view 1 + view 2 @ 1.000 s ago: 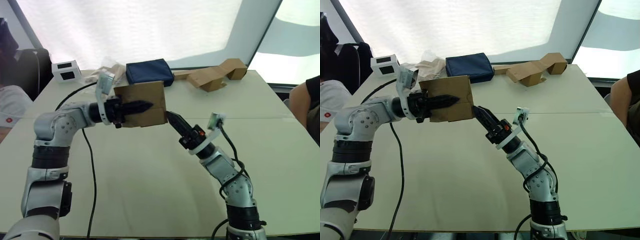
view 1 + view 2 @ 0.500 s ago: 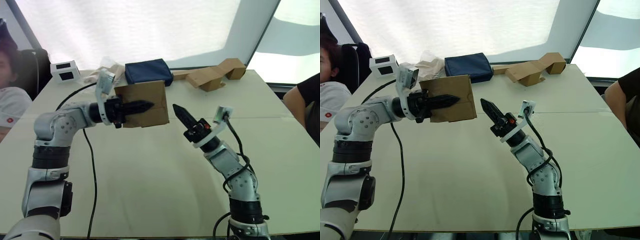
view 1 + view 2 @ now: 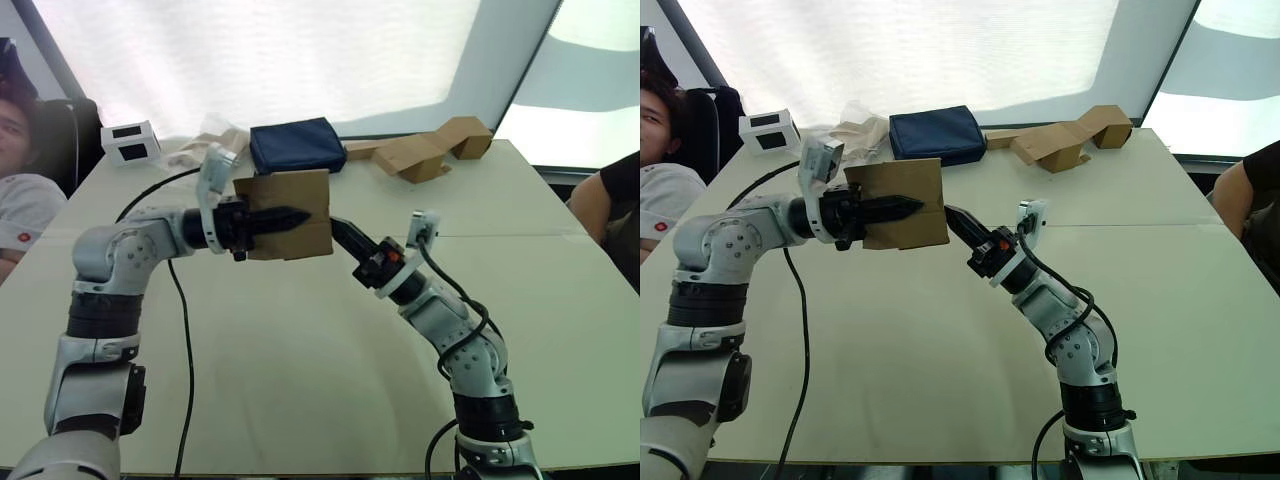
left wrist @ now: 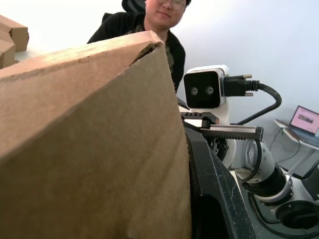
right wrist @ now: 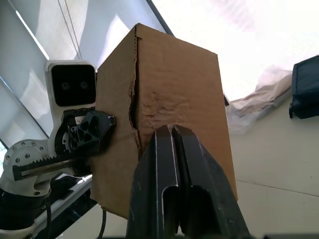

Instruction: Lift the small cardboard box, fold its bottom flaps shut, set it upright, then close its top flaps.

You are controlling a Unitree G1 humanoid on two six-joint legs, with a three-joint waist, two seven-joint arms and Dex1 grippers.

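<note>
Half a second ago the right gripper [image 3: 336, 226] hung in the air, just a little clear of the small cardboard box [image 3: 290, 200]; now it has come back in, and its black tips touch the middle of the box's right edge. Its two fingers [image 5: 172, 164] are pressed tight together with no gap, holding nothing, and they push flat against the side of the box in the right wrist view. The box has hardly moved (it may sit a tiny bit lower in the head views). The left gripper [image 3: 283, 217] still grips the box: one black finger [image 3: 275, 215] lies across the brown front face, pointing toward the right arm, and the other must be behind the cardboard, so the box is pinched between them. The box is up in the air above the desk [image 3: 300, 340], not touching it, between the two arms, with its big flat face turned toward the camera. In the left wrist view the brown cardboard sits right against the left gripper's finger [image 4: 214, 194]. Behind the box on the desk lie a dark blue pouch [image 3: 297, 144], some folded brown cardboard pieces [image 3: 430, 150] and a small white box with black panels [image 3: 132, 141]. A person [image 3: 20, 190] sits at the left edge of the desk.
</note>
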